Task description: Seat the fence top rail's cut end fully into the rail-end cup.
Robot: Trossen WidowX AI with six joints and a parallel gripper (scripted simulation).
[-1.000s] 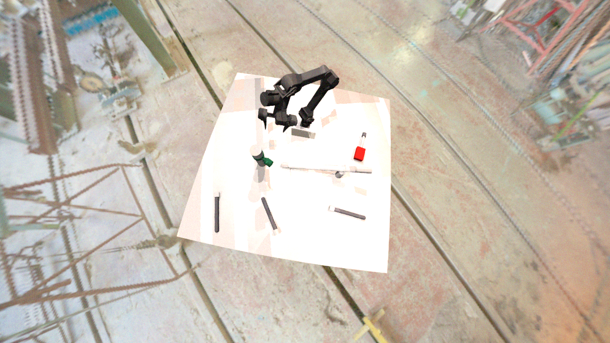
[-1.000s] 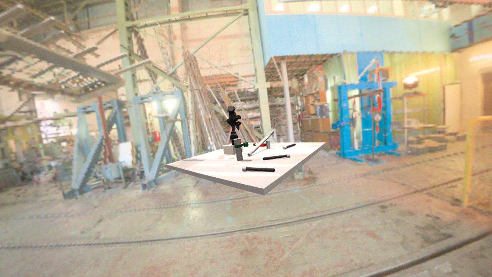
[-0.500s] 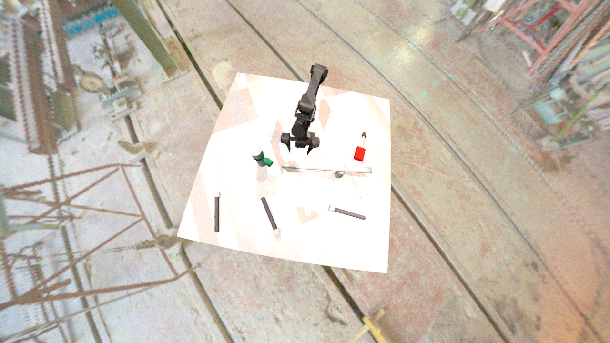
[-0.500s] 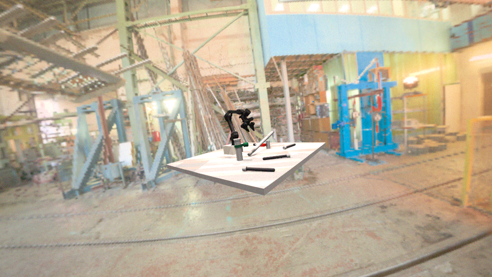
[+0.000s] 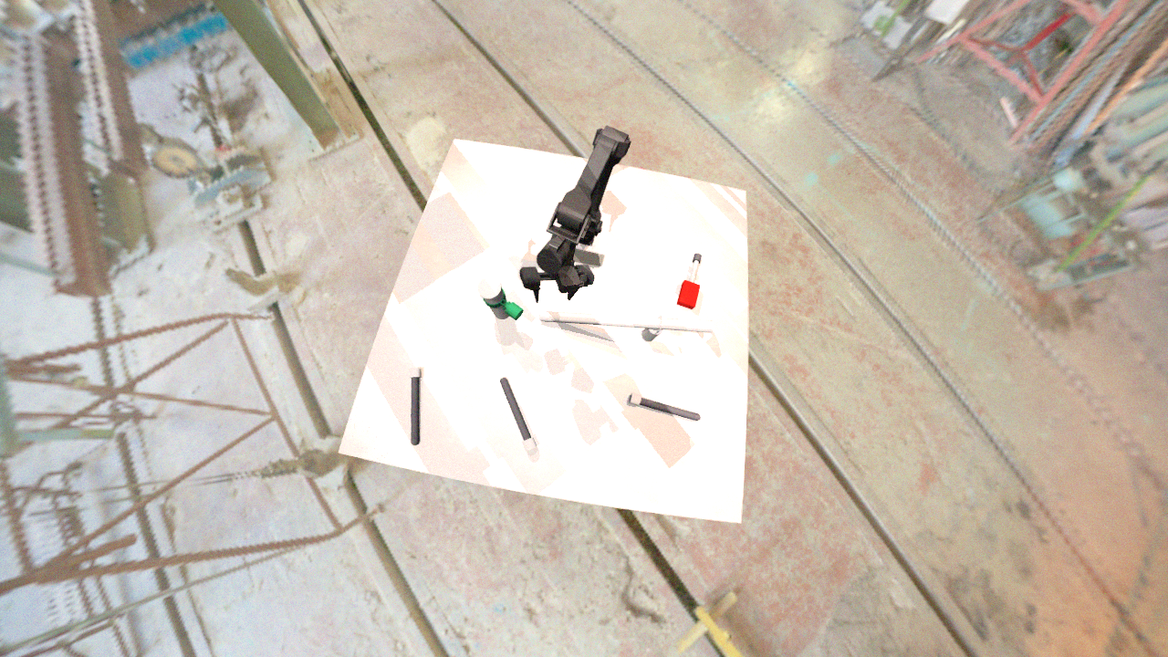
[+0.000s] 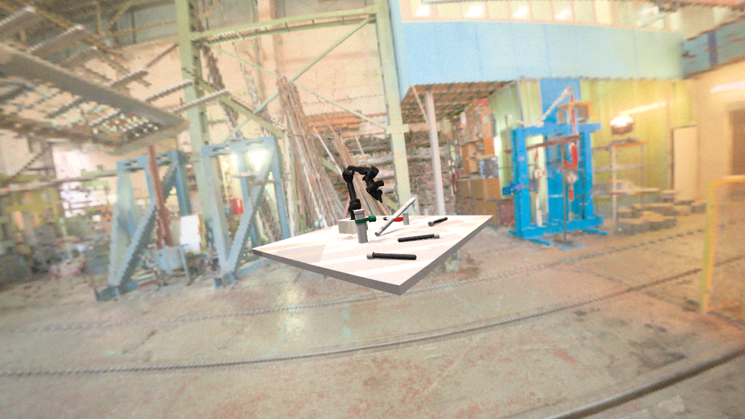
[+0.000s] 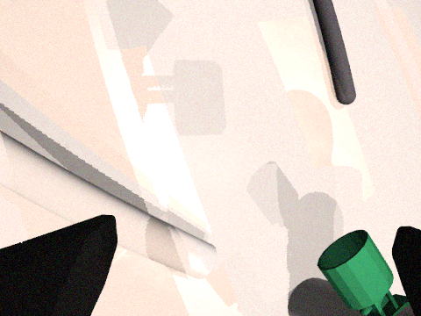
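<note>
- On the bench [image 5: 571, 482] [image 6: 385, 270], the big post [image 5: 499, 308] [image 6: 362, 234] [image 7: 307, 298] stands upright. In the top view, its green rail-end cup [image 5: 514, 310] [image 6: 371, 219] [image 7: 360, 272] juts toward four o'clock, ready to receive a rail.
- The brace band [image 5: 495, 305] [image 6: 360, 220] [image 7: 396, 303] wraps the post just below the post cap [image 5: 490, 290] [image 6: 359, 212], giving the cup its height.
- The fence top rail [image 5: 604, 321] [image 6: 396, 216] [image 7: 132, 224] lies toward three o'clock of the cup from above, its cut end near but outside it. The exterior view shows it sloping, cut end low, far end raised toward one o'clock; the short post [image 5: 650, 334] [image 6: 406, 219] probably props it through the loop cap, too indistinct to confirm.
- The black end effector [image 5: 553, 297] [image 6: 380, 199] [image 7: 262, 239] is wide open, holding nothing. From above it appears toward one o'clock of the cup, fingers pointing down, probably placed to approach the rail near its cut end.
- Seating remains undone. The next move likely calls for gripping the rail, lifting that low end level with the cup, then pushing it in; a sideways knock could turn the cup or drag the band down.
</note>
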